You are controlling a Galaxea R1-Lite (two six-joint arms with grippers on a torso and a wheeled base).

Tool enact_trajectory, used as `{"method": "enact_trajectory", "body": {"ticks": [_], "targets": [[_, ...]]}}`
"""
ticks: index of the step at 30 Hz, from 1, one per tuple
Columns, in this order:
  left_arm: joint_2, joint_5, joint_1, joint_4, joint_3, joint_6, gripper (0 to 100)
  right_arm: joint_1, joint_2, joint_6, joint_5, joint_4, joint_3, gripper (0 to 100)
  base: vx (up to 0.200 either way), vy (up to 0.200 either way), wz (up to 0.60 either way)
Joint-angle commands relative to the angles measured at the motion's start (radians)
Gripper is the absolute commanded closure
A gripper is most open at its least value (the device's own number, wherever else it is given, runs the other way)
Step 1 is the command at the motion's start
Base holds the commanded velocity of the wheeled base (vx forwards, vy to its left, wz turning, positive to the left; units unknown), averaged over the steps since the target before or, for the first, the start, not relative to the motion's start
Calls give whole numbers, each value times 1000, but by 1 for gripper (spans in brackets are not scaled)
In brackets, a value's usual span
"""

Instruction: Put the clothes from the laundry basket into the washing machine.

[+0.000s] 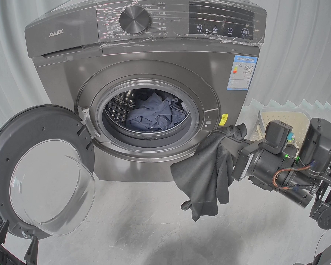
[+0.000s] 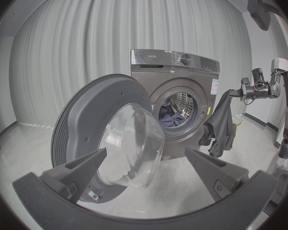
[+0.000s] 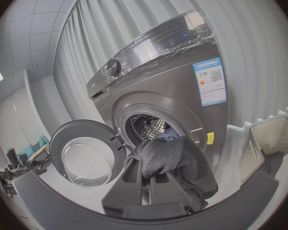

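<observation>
The right gripper (image 3: pixel 148 173) has its fingers closed on a bunched fold of a black garment (image 1: pixel 206 173), the rest of which hangs loose below it. Just ahead of this gripper is the washing machine (image 1: pixel 147 70), whose open drum holds a blue garment (image 1: pixel 156 115). Behind the gripper's arm stands the cream laundry basket (image 1: pixel 283 116); a dark shape in it may be more clothing. The left gripper (image 2: pixel 144 150) is spread wide and holds nothing, with the swung-open door (image 1: pixel 25 129) close in front of it.
</observation>
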Motion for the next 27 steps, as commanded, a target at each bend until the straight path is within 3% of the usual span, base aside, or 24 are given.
{"method": "enact_trajectory", "body": {"ticks": [1, 2, 3, 5, 9, 13, 15, 18, 22, 27], "targets": [[-12, -18, 2, -49, -44, -4, 0, 38, 16, 4, -1, -1, -14, 100, 0, 0, 0], [-7, -20, 2, -54, -54, -6, 0, 40, 16, 4, -1, -1, -14, 100, 0, 0, 0], [54, -57, 12, -92, -191, -13, 0, 49, 21, 6, -1, -1, -24, 100, 0, 0, 0], [151, -126, -1, -88, -268, -9, 0, 52, 30, 10, -1, -1, -45, 100, 0, 0, 0], [336, -270, -1, -91, -275, -10, 0, 53, 68, 21, -1, -10, -108, 100, 0, 0, 0], [513, -376, -5, -138, -281, 20, 0, 52, 102, 19, -1, -59, -146, 100, 0, 0, 0], [632, -443, -28, -190, -283, 65, 0, 50, 125, 19, -1, -86, -160, 100, 0, 0, 0], [743, -471, -76, -252, -274, 82, 0, 44, 157, 21, -2, -115, -180, 100, 0, 0, 0], [872, -471, -174, -322, -254, 76, 0, 46, 196, 21, -4, -139, -214, 100, 0, 0, 0], [994, -469, -223, -387, -252, 77, 0, 52, 225, 18, -19, -138, -231, 100, 0, 0, 0]]}}
